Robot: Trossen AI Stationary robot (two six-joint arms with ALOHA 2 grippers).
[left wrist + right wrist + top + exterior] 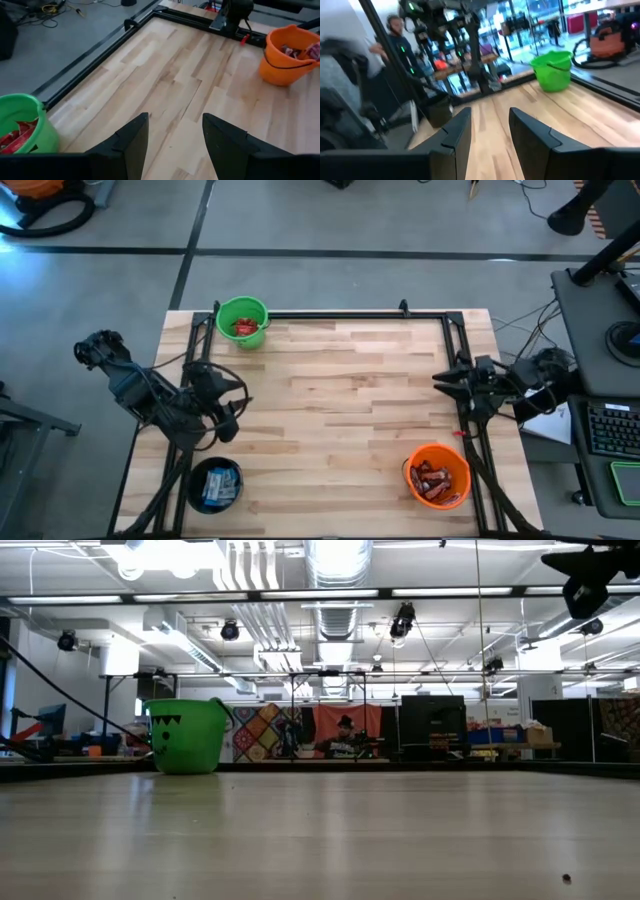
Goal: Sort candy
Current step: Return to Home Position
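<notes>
Three buckets hold all candy I see. Red packets (244, 327) in green bucket (222, 320), far left corner. Blue-and-white packets (216, 486) in black bucket (192, 480), near left. Brown bars (433, 480) in orange bucket (462, 465), near right.

L gripper (175, 117) over table's left edge, btwn green and black buckets. Fingers well apart, nothing in them.

R gripper (490, 111) at right edge, just beyond orange bucket. Fingers parted w/ narrower gap, also holding nothing.
</notes>
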